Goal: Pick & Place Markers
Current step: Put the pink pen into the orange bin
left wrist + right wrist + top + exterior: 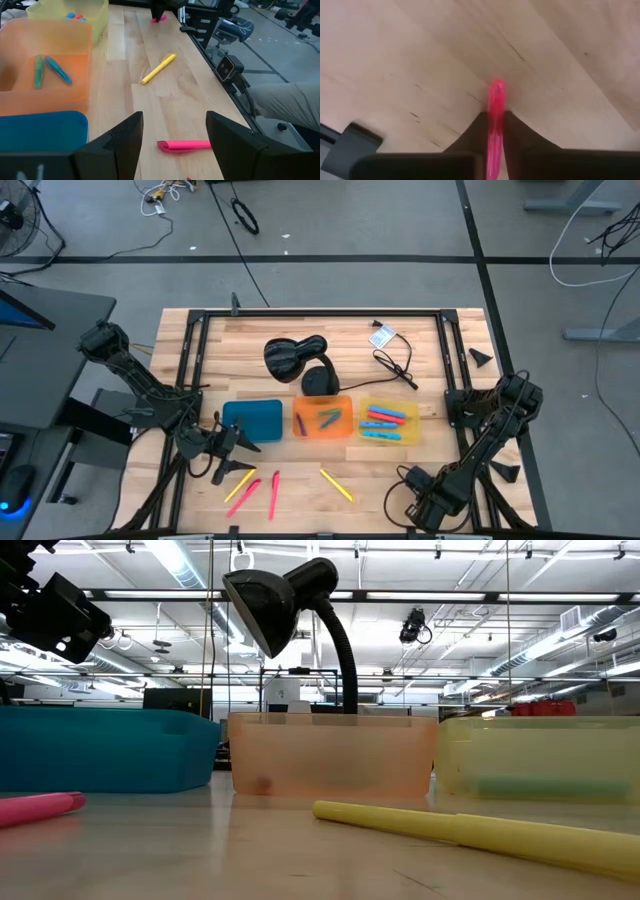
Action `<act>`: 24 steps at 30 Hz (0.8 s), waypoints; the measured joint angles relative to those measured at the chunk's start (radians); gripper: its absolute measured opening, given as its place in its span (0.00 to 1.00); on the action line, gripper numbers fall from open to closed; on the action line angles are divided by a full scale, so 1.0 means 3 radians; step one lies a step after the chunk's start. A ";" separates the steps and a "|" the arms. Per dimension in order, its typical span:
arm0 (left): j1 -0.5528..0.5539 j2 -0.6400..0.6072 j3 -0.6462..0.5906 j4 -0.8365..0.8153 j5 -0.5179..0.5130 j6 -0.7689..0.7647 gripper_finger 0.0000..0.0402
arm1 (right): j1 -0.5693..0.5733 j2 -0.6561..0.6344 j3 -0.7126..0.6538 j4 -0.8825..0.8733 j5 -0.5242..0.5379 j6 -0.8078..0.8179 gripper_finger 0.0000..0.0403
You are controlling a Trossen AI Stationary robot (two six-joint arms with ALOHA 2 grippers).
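Note:
My left gripper [238, 452] hangs open over the table's near left part, just in front of the blue tray [252, 420]. In its wrist view its fingers [125, 145] stand either side of a pink marker [184, 145] lying flat on the wood below, without touching it. My right gripper [495, 117] is low near the table's near right edge [415, 502], shut on another pink marker [496, 100]. Two yellow markers [337, 485] [240, 485] and two pink ones [274, 495] lie loose on the table. More markers lie in the orange tray [323, 418] and the yellow tray [388, 422]. My right gripper pinches the pink marker's body [495, 125] between its two fingers. The marker runs across the fingers, and its free end [496, 87] sticks out from the fingertips along the wood. The fingers point almost straight down at the table. Whether the marker's end touches the table, I cannot tell.
A black desk lamp [300, 360] stands behind the orange tray, with a black cable [395, 365] and a small tag to its right. The three trays sit in a row across the table's middle. Bare wood lies between the trays and the near edge, around the loose markers.

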State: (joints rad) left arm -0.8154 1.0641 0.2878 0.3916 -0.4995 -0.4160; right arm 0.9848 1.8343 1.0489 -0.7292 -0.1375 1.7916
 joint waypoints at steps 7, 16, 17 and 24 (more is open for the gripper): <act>0.0000 0.0000 0.0000 0.0000 0.0000 0.0007 0.55 | -0.0036 -0.0022 -0.0001 -0.0017 -0.0022 -0.0197 0.03; -0.0001 0.0000 0.0000 0.0000 0.0000 0.0001 0.55 | -0.0320 -0.0327 -0.0015 -0.0172 -0.0007 -0.0681 0.03; -0.0001 0.0000 0.0000 0.0000 0.0000 0.0000 0.55 | -0.0352 -0.0355 -0.0017 -0.0197 -0.0021 -0.0748 0.03; 0.0000 0.0000 0.0000 0.0000 0.0000 -0.0001 0.55 | -0.0564 -0.0463 -0.0017 -0.0240 -0.0246 -0.1303 0.03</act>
State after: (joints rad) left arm -0.8154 1.0641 0.2878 0.3916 -0.4995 -0.4164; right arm 0.8154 1.6956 1.0439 -0.8013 -0.2112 1.4008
